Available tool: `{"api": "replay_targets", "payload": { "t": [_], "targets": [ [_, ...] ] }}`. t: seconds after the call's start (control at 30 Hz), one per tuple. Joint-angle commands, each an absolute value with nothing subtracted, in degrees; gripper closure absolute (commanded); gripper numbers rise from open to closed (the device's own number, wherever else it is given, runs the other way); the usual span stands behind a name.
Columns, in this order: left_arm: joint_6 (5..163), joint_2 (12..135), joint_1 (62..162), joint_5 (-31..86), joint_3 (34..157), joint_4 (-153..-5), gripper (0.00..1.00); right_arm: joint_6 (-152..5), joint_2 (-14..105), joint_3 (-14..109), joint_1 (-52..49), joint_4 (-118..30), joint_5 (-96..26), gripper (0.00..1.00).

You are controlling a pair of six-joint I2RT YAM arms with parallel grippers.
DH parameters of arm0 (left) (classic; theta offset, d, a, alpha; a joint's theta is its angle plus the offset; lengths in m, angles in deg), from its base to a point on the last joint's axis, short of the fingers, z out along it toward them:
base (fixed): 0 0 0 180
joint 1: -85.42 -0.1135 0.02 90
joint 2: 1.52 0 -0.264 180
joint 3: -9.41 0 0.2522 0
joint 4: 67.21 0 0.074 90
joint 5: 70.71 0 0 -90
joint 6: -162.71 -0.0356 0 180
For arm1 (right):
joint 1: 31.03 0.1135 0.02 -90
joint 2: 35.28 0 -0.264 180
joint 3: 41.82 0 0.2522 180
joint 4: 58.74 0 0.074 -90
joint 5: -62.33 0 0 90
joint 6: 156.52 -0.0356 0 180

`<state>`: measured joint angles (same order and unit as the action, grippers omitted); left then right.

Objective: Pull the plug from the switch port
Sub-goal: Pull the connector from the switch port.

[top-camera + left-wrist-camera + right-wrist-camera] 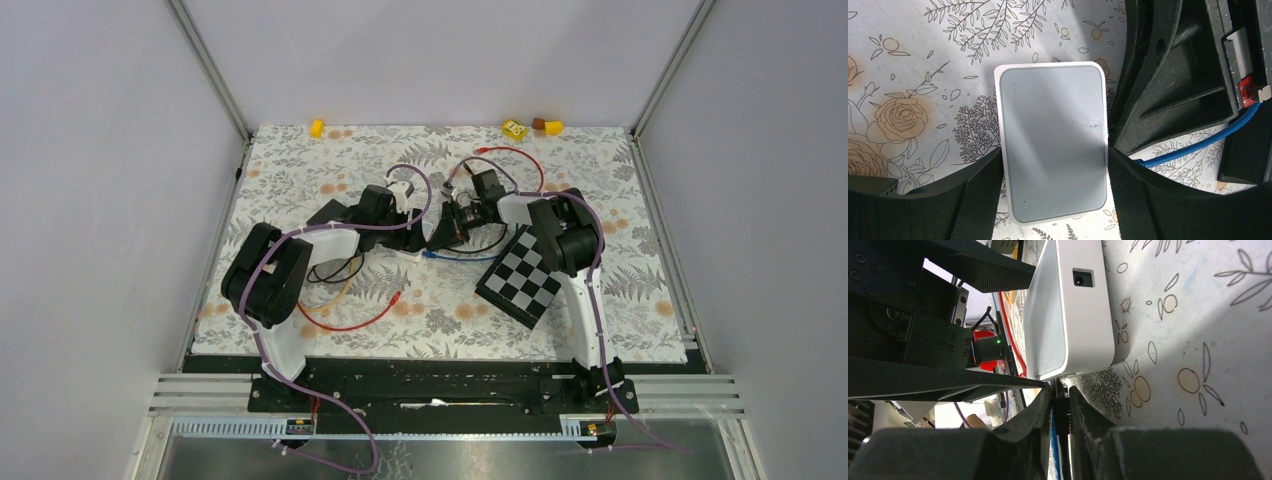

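Two grips share the work: the left gripper [1053, 172] stands wide, its fingers pressed against both long sides of the white switch [1053, 130], which lies flat on the floral cloth [923, 50] near mid-table. The right gripper [1060, 399] is nearly closed, pinching what appears to be the dark plug [1062, 414] of the black cable [1193, 145] at the switch's edge. The switch looks like a light, smooth plastic box, likely to slide unless braced, and the cable is limp, so I judge the hold belongs on the stiff plug body, drawn straight out of the port.
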<state>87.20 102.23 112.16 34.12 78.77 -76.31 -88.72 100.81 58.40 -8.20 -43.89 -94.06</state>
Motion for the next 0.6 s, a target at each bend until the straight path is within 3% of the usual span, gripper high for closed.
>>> {"api": "replay_targets", "payload": {
  "t": [0.0,0.37,0.47,0.57],
  "targets": [
    [87.7,101.9,112.8,35.5,77.1,-77.9,1.00,-85.2,101.5,61.7,-7.9,-39.1,-94.2,1.00],
    [88.2,100.9,112.4,34.8,76.7,-77.3,1.00,-100.3,95.6,50.7,-5.4,-61.5,-92.9,1.00],
    [88.0,101.1,112.1,34.8,76.5,-77.3,1.00,-99.1,96.0,51.3,-5.6,-60.4,-93.2,1.00],
    [87.0,101.3,112.1,34.9,76.4,-77.2,1.00,-88.9,97.5,56.1,-6.0,-48.7,-92.0,1.00]
  ]
}}
